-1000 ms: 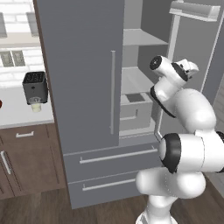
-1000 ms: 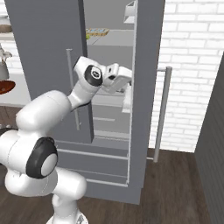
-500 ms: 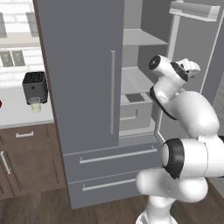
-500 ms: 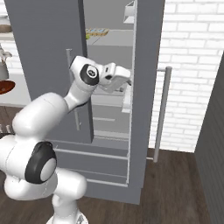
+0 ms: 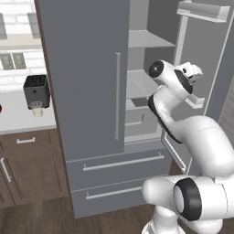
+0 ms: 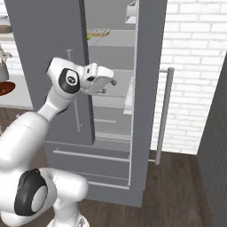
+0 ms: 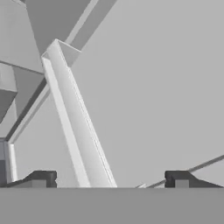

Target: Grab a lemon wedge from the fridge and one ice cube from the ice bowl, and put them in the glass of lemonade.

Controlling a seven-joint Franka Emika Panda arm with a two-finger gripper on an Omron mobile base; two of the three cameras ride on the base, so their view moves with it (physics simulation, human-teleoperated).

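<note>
Right now the hand (image 6: 111,86) is raised at the open right side of the fridge (image 5: 87,68), at about the height of its middle shelf (image 5: 141,87), with the swung-out right door (image 6: 148,80) just beside it; the fridge's left door is closed. In the hand view the two dark fingertips (image 7: 41,178) stand well apart with nothing between them, so the hand is wide and empty, and what lies ahead of it is the pale door-bin rail (image 7: 74,122) and the flat inner face of that door. The lemon wedge cannot be made out on any shelf; the yellowish items (image 6: 98,32) on the fridge's upper shelf are too small to identify. Judged from this, the hand faces the door rather than the fridge's interior, so the coming move turns on swinging it back toward the shelves, away from the door, before any grasp is possible. Left of the fridge, a small pale cup (image 5: 37,111) stands on the surface (image 5: 18,119) just below a dark appliance (image 5: 36,90); whether it is the glass of lemonade I cannot tell. A reddish-brown rim (image 6: 5,87), probably the ice bowl, sits farther left of the fridge.
</note>
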